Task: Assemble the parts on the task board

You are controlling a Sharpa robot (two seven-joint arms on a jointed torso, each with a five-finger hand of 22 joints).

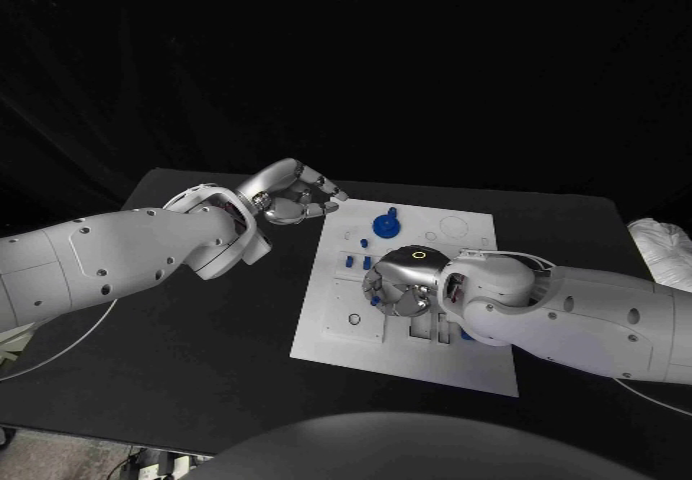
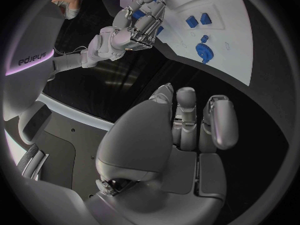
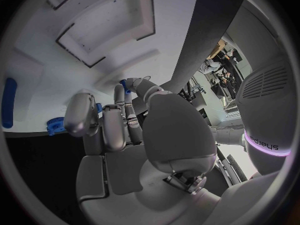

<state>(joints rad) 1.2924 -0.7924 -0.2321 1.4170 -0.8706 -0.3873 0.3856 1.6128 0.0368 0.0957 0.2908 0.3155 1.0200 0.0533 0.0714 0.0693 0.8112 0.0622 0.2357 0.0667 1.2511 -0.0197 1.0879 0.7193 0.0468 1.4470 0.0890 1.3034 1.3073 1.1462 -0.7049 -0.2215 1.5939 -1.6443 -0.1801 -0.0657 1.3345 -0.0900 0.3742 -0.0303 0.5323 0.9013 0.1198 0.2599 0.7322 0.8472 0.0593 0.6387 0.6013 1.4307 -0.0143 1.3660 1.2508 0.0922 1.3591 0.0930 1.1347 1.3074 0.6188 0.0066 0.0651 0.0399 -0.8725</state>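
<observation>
right hand over task board, opening at blue part | left hand curled, beside board

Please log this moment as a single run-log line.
left hand: off board, fingers curled, holds nothing | right hand: over task board, at small blue part | blue gear: on board

The right robot hand covers the middle of the task board, so any blue part under its fingers stays hidden.
</observation>
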